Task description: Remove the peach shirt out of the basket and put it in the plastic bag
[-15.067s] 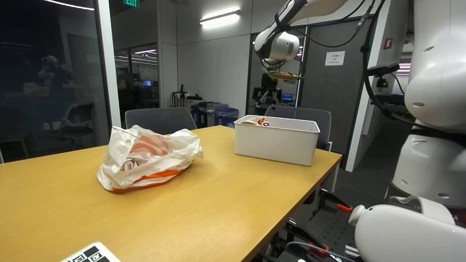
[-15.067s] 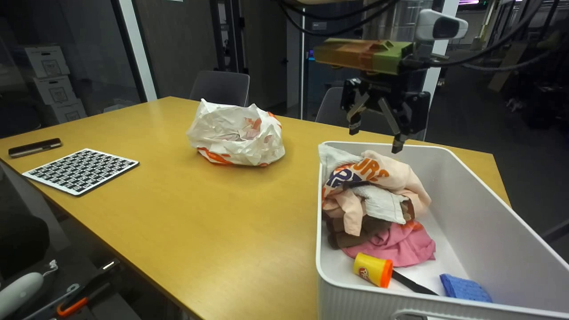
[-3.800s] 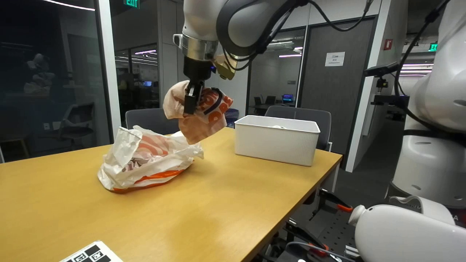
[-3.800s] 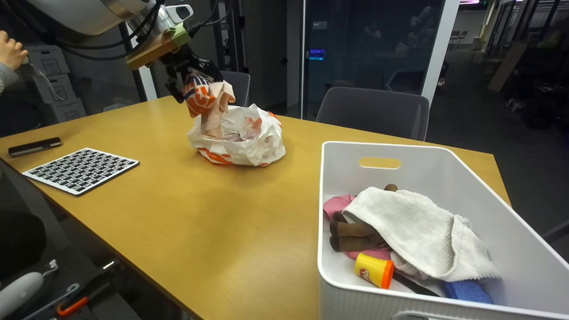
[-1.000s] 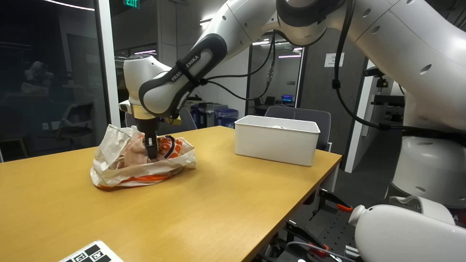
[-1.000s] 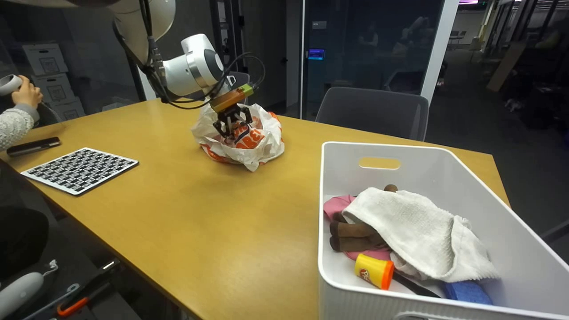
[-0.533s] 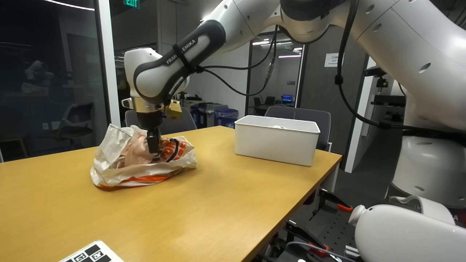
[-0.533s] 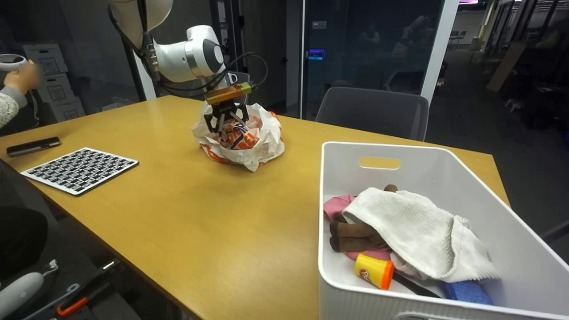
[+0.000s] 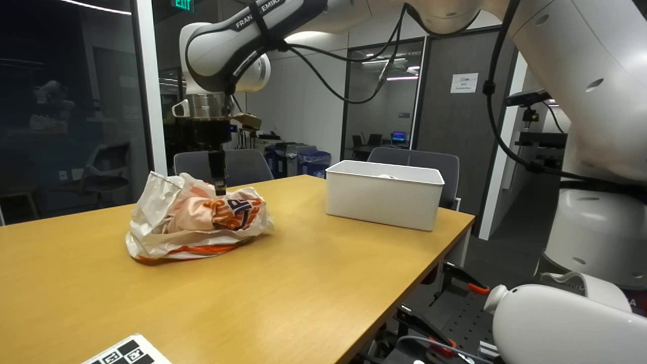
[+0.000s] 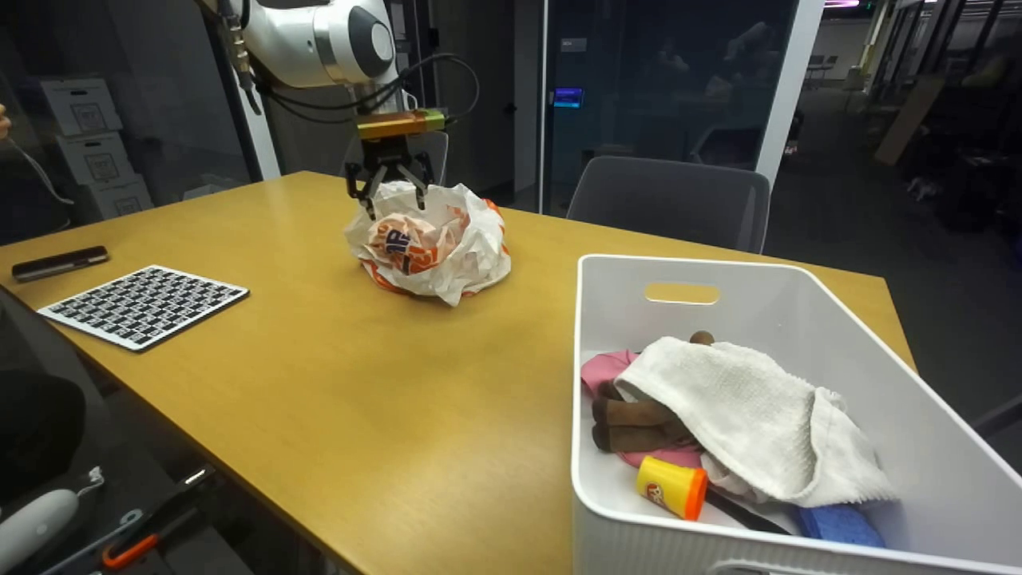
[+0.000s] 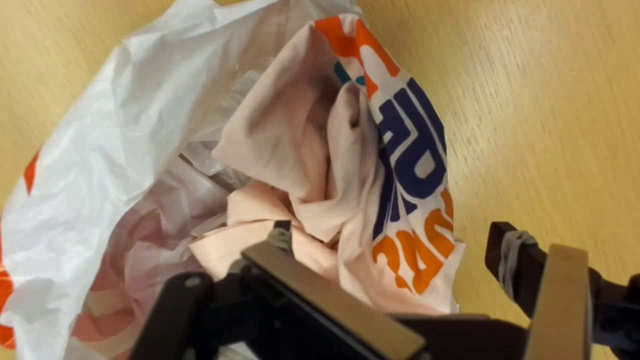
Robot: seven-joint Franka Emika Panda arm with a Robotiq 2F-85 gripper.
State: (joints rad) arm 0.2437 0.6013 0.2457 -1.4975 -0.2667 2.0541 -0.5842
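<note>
Lots of dark glass [image 9: 71, 121] round my spot tbh: 9 o'clock in an exterior view, plus a green EXIT sign [image 9: 183, 4] at 11, a pale wall [image 9: 323, 131] at 12, a purplish strip light [image 9: 402, 78] at 1, a dark grey door [image 9: 467, 136] at 2, dark floor [image 9: 510, 247] at 4 and a yellowish table [image 9: 263, 288] at 7. In an exterior view I also get a grey chair [image 10: 671, 200] at 2.

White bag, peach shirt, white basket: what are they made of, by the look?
White bag: thin plastic film, soft sheen; sharp crinkles and standing folds.
Peach shirt: matte fabric, perhaps cotton; soft drape and printed lettering, weave too fine to tell.
White basket: probably moulded plastic, satin; ribbed outer wall, smooth inside.
</note>
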